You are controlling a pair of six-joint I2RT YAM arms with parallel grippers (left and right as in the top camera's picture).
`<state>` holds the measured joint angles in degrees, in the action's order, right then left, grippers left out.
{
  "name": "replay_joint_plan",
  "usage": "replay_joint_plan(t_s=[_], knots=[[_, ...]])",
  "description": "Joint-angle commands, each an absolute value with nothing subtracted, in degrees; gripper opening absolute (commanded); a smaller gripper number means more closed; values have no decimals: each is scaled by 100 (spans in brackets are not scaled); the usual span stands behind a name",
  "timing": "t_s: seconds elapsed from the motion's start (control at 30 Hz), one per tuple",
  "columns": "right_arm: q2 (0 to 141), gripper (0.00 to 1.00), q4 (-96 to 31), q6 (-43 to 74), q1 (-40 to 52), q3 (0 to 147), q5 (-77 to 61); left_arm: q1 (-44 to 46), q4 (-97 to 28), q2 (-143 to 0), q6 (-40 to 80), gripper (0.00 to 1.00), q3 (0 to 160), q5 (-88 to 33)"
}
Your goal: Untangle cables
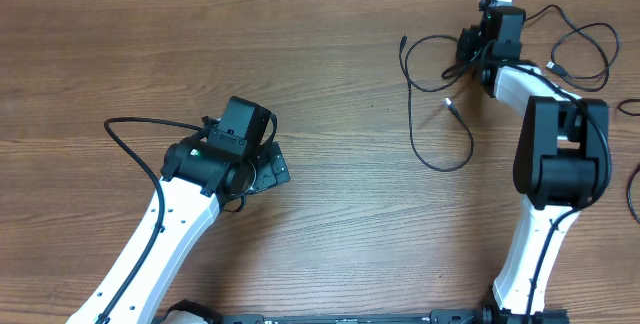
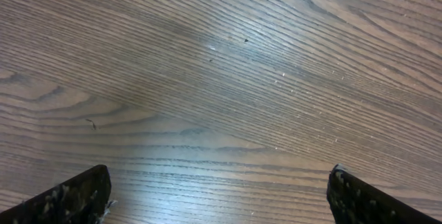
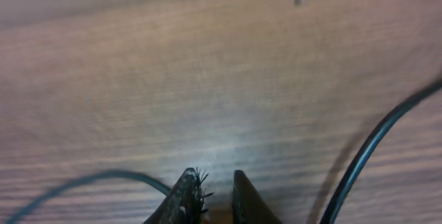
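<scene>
Overhead, I see the cables (image 1: 412, 124) lying on the far right part of the table (image 1: 300, 54). One thin black cord runs down from near the back edge, curls round and ends in a small metal plug (image 1: 449, 104). A second loop (image 1: 600, 25) lies to the right of the right arm (image 1: 560, 154), and short pieces of cord are cut off by the right edge of the picture. That arm's wrist covers the spot where the cords gather. From above I cannot make out which strands cross, and the fingers are hidden under it.

From the right wrist camera, the right gripper (image 3: 214, 175) is low over the wood, its jaws almost pressed together with only a slit between them. A thin cord (image 3: 90, 179) curves in from the picture's left and disappears at the finger on that side. I cannot tell whether it is pinched or only passes behind. A blurred dark cord (image 3: 376, 144) sweeps up the other side, apart from the fingers. The whole picture is soft.

The left arm (image 1: 170, 214) sits at the near left, well apart from the cables. Its wrist camera shows the left gripper (image 2: 219, 182) spread wide over the wood, with only the finger ends showing at the bottom corners.
</scene>
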<state>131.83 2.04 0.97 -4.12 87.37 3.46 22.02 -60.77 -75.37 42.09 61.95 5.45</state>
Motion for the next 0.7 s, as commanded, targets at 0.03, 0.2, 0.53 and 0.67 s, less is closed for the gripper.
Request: replay_joint_plan(t_s=[0.03, 0.2, 0.53, 0.67], knots=[[13391, 14, 161, 176, -550, 8750, 810, 2187, -6082, -7494, 4287, 100, 6158, 637], [13391, 15, -316, 176, -882, 8823, 1190, 2187, -6082, -7494, 4287, 99, 6158, 637], [13019, 61, -2300, 174, -1363, 9233, 1861, 2187, -6082, -7494, 4287, 100, 6158, 637], [12394, 100, -3380, 180, -978, 9710, 1288, 2187, -6080, -7494, 4287, 100, 6158, 637]])
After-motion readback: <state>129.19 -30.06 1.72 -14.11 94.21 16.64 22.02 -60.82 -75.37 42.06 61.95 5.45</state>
